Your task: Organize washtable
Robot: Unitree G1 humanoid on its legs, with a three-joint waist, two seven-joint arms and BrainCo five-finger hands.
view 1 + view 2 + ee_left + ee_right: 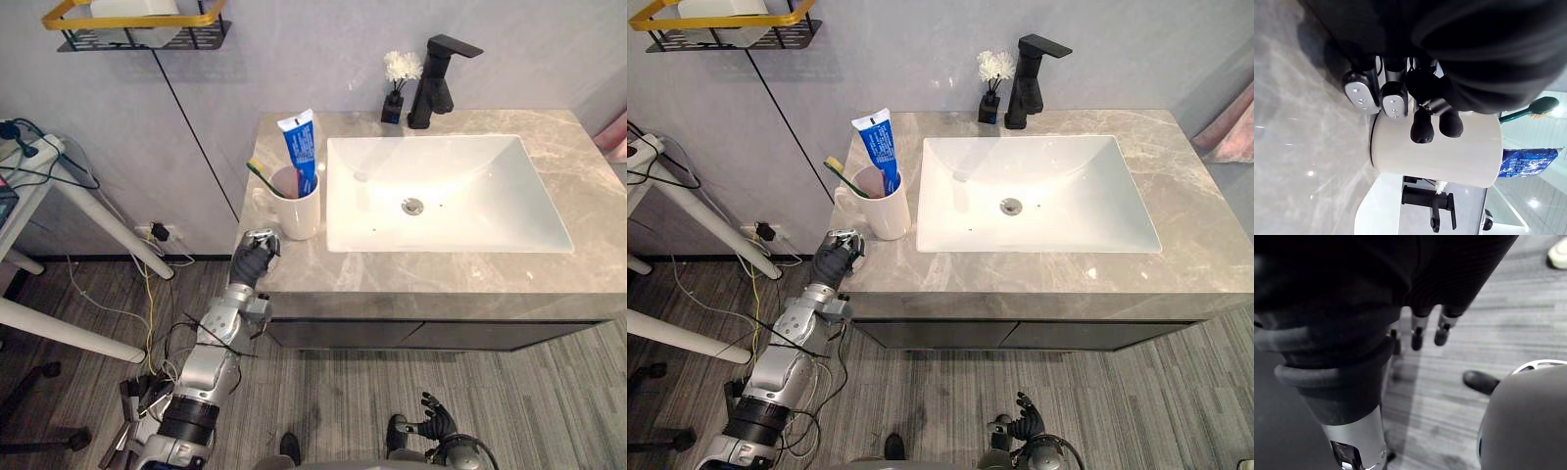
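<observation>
At the upper left of the frame we see a black wire shelf (pixel 137 37) with a yellow rim on the wall. Lower, at the front left corner of the grey stone worktop (pixel 441 276), our left hand (pixel 255 253) rests with its fingers (pixel 1394 99) curled and nothing in them, just in front of the white cup (pixel 299 211). The cup stands upright left of the basin (pixel 470 186) and holds a green toothbrush (pixel 261 174) and a blue toothpaste tube (pixel 301 147). Behind the basin stand a small black vase of white flowers (pixel 395 96) and a black faucet (pixel 431 83). At the bottom right our right hand (pixel 433 423) hangs over the floor, fingers loosely extended and empty.
</observation>
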